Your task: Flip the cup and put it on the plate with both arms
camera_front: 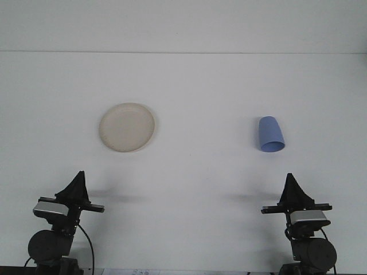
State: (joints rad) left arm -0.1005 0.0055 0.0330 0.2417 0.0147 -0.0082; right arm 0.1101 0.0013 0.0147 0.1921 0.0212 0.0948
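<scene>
A round cream plate (pixel 127 127) lies flat on the white table, left of centre. A blue cup (pixel 269 134) rests right of centre, narrow end away from me and its wider end toward me; it looks to be lying on its side. My left gripper (pixel 81 175) sits low at the near left, below the plate and well apart from it. My right gripper (pixel 290 177) sits low at the near right, a short way in front of the cup without touching it. Both grippers taper to a single point, shut, with nothing held.
The white table (pixel 195 172) runs back to a far edge against a white wall (pixel 183 23). Open tabletop separates the plate from the cup. The arm bases stand at the near edge on both sides.
</scene>
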